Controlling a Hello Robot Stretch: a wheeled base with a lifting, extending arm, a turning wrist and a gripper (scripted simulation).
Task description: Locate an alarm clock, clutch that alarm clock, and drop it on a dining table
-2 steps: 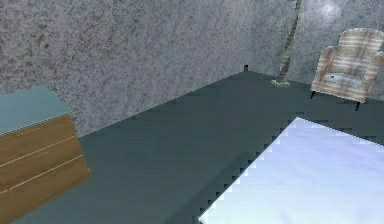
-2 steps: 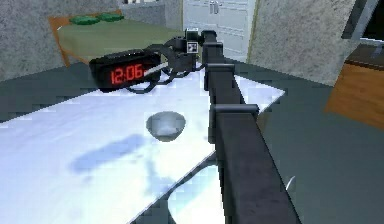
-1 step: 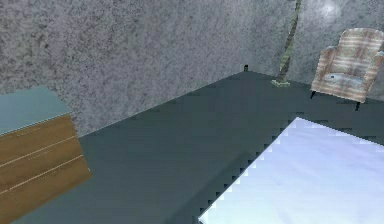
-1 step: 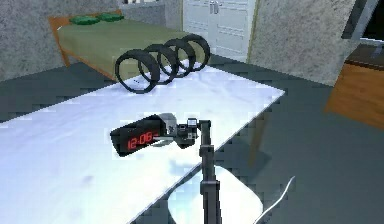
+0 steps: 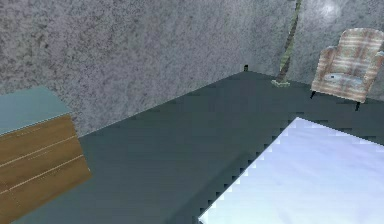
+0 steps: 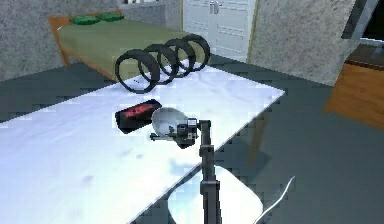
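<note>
A dark box-shaped alarm clock (image 6: 137, 117) with a reddish face lies on the white dining table (image 6: 80, 160) in the arm side view. Just to its right is my gripper (image 6: 166, 128), at the end of the dark arm (image 6: 208, 170) that rises from the bottom edge. The gripper's far end sits over the tabletop close to the clock. I cannot tell whether it touches the clock or holds anything. A corner of the same white table (image 5: 310, 175) fills the forward view's lower right.
Several black rings (image 6: 163, 58) stand in a row on the table's far part. A white chair (image 6: 235, 200) is tucked by the arm. Beyond are a bed (image 6: 95, 35), white doors (image 6: 225, 25) and a wooden cabinet (image 6: 362, 85). Ahead stand a wooden dresser (image 5: 35, 150), an armchair (image 5: 350, 65) and a lamp pole (image 5: 290, 45).
</note>
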